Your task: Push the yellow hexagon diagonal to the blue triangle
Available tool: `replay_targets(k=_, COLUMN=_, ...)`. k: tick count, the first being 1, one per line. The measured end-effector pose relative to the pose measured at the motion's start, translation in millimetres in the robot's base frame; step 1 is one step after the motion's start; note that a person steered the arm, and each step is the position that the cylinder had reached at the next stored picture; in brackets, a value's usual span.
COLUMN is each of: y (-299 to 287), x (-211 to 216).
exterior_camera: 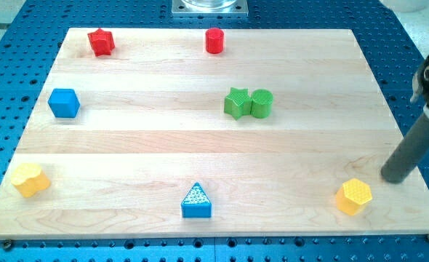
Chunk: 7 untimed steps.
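The yellow hexagon lies near the board's bottom right corner. The blue triangle sits at the bottom middle, far to the hexagon's left. My rod comes in from the view's right edge, and my tip rests on the board just up and to the right of the yellow hexagon, a small gap away from it.
A second yellow block sits at the bottom left. A blue cube is at the left. A red star and a red cylinder are at the top. A green star touches a green cylinder mid-board.
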State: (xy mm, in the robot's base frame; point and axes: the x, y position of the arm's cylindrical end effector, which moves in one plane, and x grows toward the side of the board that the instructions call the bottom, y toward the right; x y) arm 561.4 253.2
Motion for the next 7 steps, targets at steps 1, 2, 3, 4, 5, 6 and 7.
replay_targets(k=1, y=-32, x=39)
replay_targets(k=2, y=-94, x=50)
replay_targets(k=3, y=-150, x=25)
replay_targets(k=4, y=-171, x=-14)
replay_targets(k=5, y=-136, x=9)
replay_targets(k=6, y=-98, x=9)
replay_targets(k=7, y=-72, x=0)
